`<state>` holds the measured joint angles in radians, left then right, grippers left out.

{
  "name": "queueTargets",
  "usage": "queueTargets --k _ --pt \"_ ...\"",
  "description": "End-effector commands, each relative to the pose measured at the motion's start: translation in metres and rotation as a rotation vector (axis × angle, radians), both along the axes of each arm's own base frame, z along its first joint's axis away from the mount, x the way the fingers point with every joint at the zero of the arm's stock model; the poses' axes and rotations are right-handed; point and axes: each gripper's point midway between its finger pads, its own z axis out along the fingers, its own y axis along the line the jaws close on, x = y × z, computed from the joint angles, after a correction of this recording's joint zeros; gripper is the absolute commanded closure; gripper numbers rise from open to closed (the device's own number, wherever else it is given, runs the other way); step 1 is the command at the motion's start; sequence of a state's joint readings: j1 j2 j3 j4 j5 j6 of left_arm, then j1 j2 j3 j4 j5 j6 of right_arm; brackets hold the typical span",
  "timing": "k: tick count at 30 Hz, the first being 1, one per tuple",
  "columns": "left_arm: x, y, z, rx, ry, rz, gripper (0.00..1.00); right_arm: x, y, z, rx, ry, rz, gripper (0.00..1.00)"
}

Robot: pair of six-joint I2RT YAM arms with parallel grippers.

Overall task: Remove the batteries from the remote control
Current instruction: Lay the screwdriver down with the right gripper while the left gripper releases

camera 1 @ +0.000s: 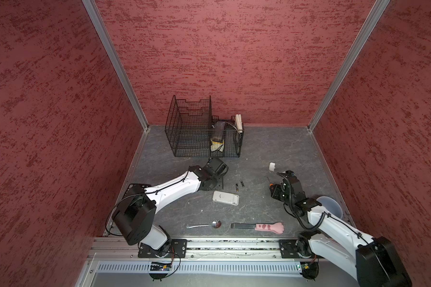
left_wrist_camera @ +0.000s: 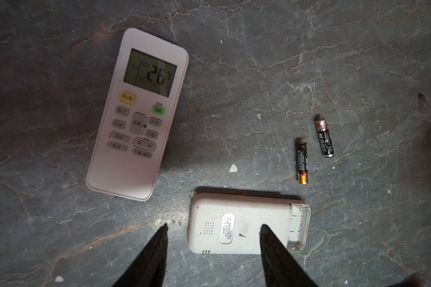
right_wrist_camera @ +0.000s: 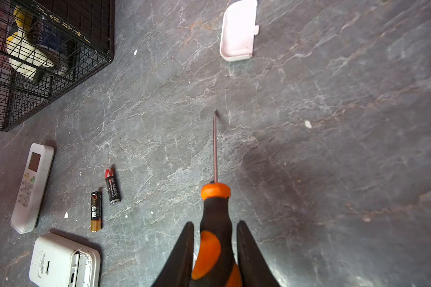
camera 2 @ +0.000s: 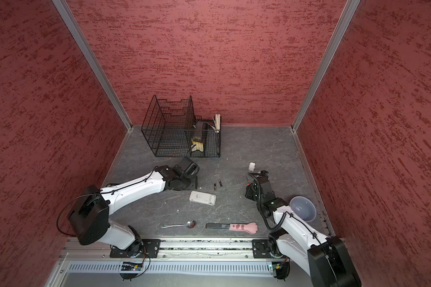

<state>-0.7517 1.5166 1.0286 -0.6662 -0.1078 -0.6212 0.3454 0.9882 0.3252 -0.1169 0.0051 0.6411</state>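
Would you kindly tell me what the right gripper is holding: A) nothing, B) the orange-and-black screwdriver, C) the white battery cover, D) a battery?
B: in the right wrist view the right gripper is closed on the handle of the screwdriver, its thin shaft sticking out in front.

Closed work cell with red walls (camera 1: pixel 234 62) and a grey floor (camera 1: pixel 271 149).
The three walls carry a rough plaster pattern, dark red streaks on a lighter red. Two aluminium posts (camera 1: pixel 117 67) stand in the back corners. The floor looks like grey stone with pale veins. An aluminium rail (camera 1: pixel 234 244) runs along the front edge. The light is soft and even.
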Motion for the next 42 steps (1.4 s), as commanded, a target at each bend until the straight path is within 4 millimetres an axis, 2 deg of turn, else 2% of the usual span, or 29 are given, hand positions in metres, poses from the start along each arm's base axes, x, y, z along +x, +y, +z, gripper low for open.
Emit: queueTargets --k 1,10,17,26,35,42 --pt "0.003 -0.003 0.017 -0.030 -0.032 -0.011 0.41 -0.004 -0.005 -0.008 -0.013 0.032 -0.026 0.90" --pt "0.005 -0.001 0.023 -0.037 -0.048 -0.011 0.41 -0.016 0.003 -0.034 -0.012 0.164 0.019 0.88" --pt "0.008 0.000 0.025 -0.043 -0.061 -0.011 0.41 -0.018 0.005 -0.039 -0.044 0.215 0.056 0.84" --pt "0.008 0.008 0.023 -0.046 -0.058 0.004 0.40 -0.024 0.003 -0.047 -0.066 0.265 0.058 0.72" --pt "0.008 0.013 0.020 -0.061 -0.048 0.013 0.38 -0.022 0.002 -0.044 -0.076 0.271 0.056 0.60" --pt "0.009 0.023 0.020 -0.077 -0.031 0.026 0.36 -0.014 0.003 -0.024 -0.092 0.251 0.067 0.54"
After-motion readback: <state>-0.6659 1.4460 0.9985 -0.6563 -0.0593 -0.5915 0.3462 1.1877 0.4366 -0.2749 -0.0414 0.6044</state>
